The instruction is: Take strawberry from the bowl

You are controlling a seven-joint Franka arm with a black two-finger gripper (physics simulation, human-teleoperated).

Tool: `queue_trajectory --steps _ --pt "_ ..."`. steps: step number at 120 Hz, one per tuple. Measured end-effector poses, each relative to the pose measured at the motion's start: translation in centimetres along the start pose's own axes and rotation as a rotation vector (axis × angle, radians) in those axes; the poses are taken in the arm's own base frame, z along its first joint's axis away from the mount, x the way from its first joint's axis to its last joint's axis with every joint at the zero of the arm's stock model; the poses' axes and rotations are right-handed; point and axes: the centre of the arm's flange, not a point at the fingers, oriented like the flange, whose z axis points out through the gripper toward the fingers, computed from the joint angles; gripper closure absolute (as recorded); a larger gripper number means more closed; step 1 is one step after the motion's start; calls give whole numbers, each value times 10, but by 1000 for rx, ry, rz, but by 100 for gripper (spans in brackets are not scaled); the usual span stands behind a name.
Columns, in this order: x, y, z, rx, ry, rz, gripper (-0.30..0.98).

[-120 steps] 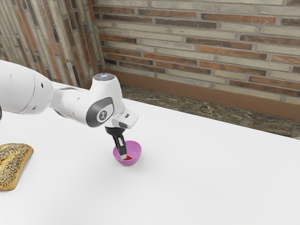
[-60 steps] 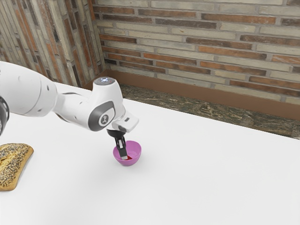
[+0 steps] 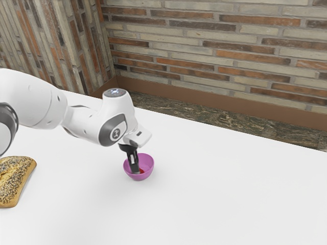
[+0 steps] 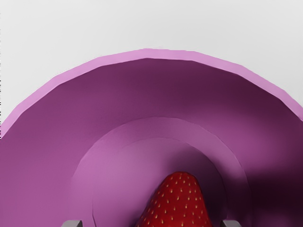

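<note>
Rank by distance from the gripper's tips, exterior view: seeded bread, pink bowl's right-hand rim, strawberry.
1. Strawberry: down by the gripper.
2. Pink bowl's right-hand rim: toward the exterior view's right.
3. Seeded bread: exterior view's left edge.

No words or numbers can be read; a round emblem (image 3: 116, 134) on the white robot arm (image 3: 38, 99) and a pale mark (image 3: 114, 92) on its grey cap (image 3: 108, 93) are too small to decipher.

Brick-lined room, its kind unclear
2 brick walls (image 3: 219, 51) meet at a corner beyond a white worktop (image 3: 230, 194).
</note>
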Motion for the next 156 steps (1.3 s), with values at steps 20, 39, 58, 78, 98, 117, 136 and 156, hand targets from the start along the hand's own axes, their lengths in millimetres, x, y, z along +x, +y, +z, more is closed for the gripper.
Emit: queue_trajectory --steps 20,39,58,78,98,117,136,156 --pt "7 1 0 6 12 20 34" --pt "8 2 -2 -8 35 0 35" --pt "1 -4 -3 -13 47 -23 35" --pt "-1 -7 0 -18 48 -30 36" --pt "-2 -7 1 -29 58 -46 36" --pt "-7 -9 1 -39 67 -66 38" --pt "-7 -10 2 -49 80 -87 54" --pt "-7 -10 1 -44 84 -96 64"
